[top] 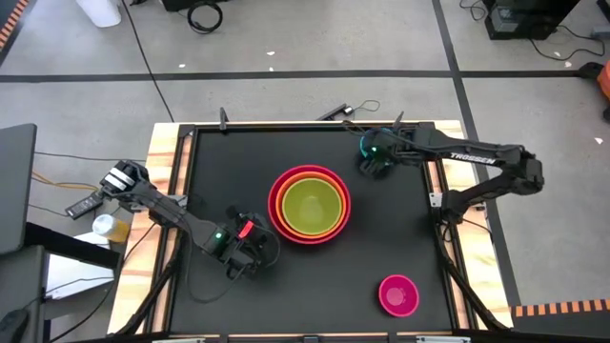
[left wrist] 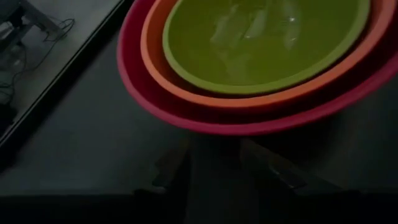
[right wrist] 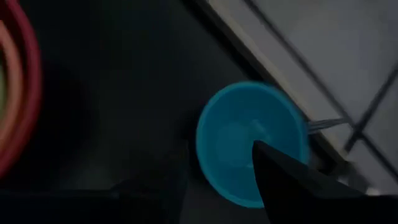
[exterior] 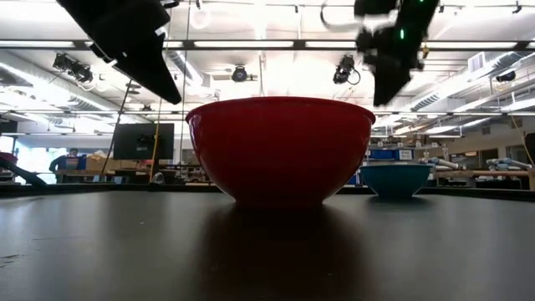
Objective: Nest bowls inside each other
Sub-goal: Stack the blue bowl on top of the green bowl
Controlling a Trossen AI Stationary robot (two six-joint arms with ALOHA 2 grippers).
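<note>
Five bowls [top: 310, 205]: red, orange, yellow-green, blue, pink; two arms, each with one gripper [top: 250, 250].

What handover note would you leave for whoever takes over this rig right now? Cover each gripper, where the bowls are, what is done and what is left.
Left gripper: open, empty, just beside the red bowl.
Right gripper: open, hanging over the blue bowl near the table's far right corner, not gripping it.
Done: orange bowl sits in the red one, yellow-green bowl inside that, mid-table.
Left: blue bowl goes into the stack, then the magenta bowl, which stands alone near the front right.
</note>
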